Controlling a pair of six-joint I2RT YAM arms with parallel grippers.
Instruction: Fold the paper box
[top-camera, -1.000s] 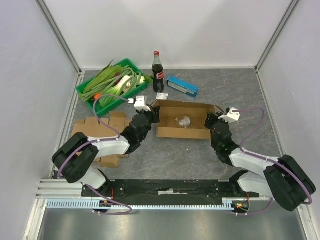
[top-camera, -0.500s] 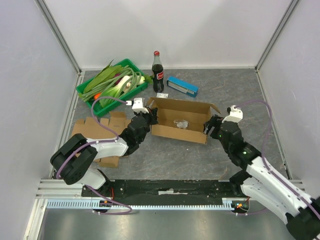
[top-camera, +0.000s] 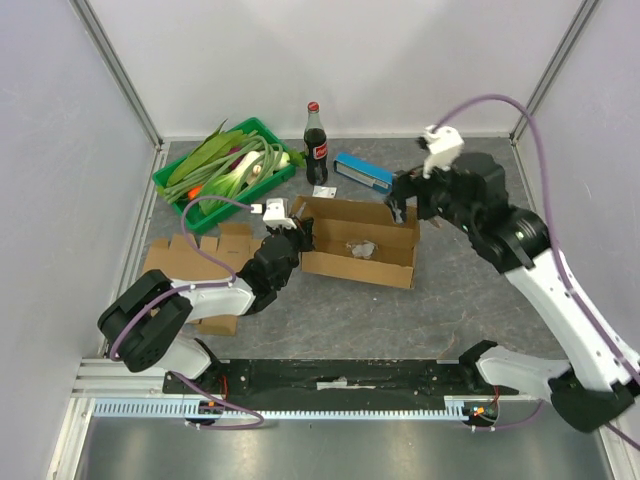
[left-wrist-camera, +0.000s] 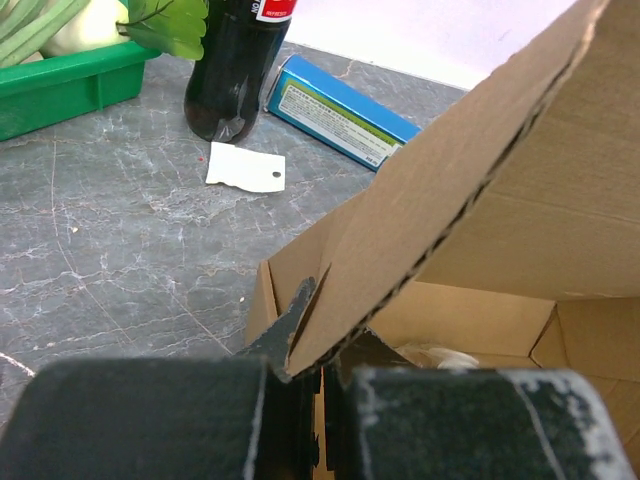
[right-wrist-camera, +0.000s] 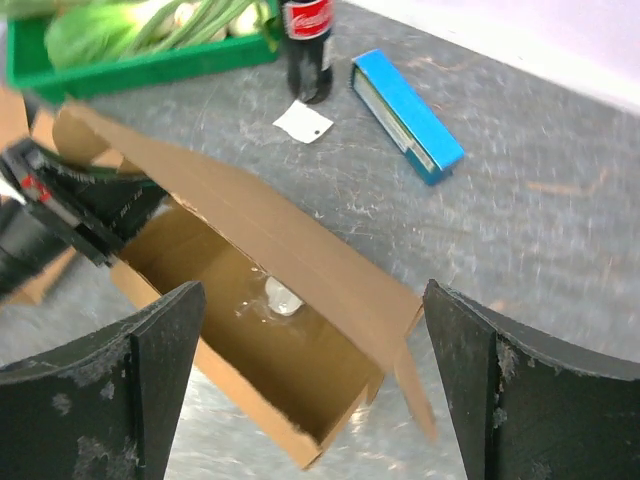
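Since a second ago my right fingers have let go of the box, sprung wide apart and lifted up and toward the back. My left fingers stay clamped on its left flap. It sits mid-way on the counter, top open.

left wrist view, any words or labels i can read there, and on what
Red label on the bottle: white lettering, cut off by the top edge, not readable.
Pale panel on the blue box: fine print, too small to read.
The white tag: blank.
The cardboard box: no print visible.
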